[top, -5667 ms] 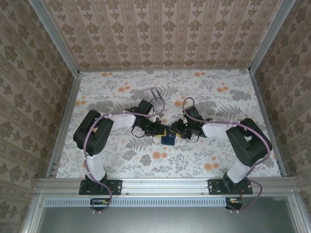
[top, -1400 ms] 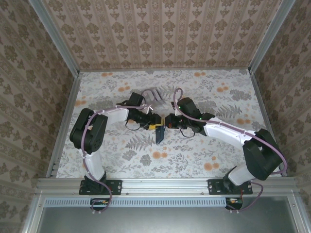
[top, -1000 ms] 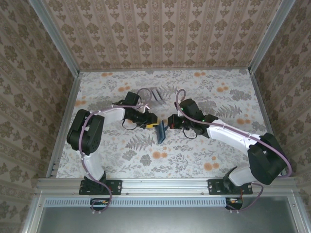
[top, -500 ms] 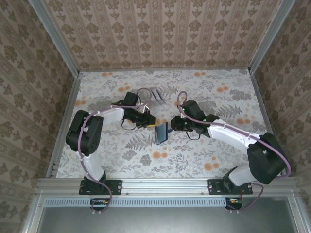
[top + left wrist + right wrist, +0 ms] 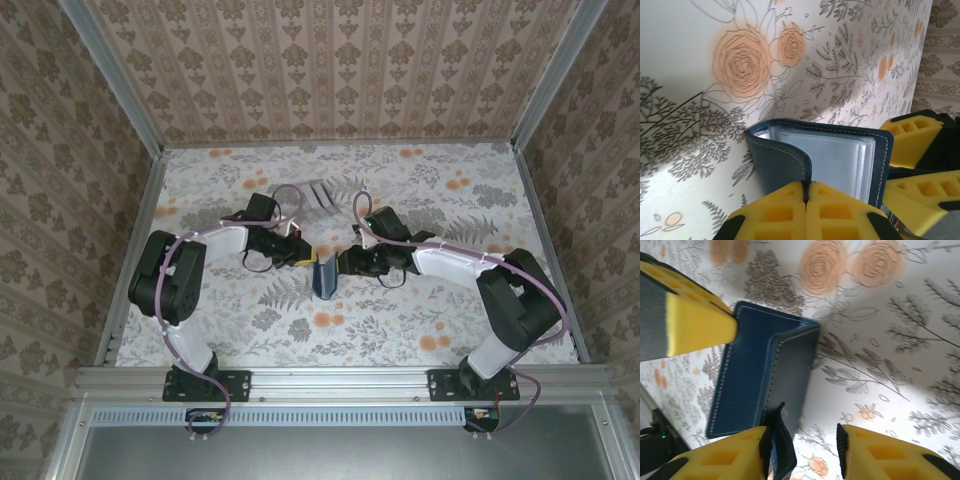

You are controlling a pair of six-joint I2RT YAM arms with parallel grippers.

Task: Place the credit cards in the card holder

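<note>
Half a second on, your left pincer (image 5: 805, 192) has closed in and clamps one leaf of the card holder (image 5: 780, 165), standing open on the table (image 5: 690, 30) between it and your loosened right pincer (image 5: 807, 437), probably freeing that one for loading.

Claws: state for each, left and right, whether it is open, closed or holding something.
Left claw: shut on the card holder, pinching its cover.
Right claw: open, one finger against the card holder.
</note>
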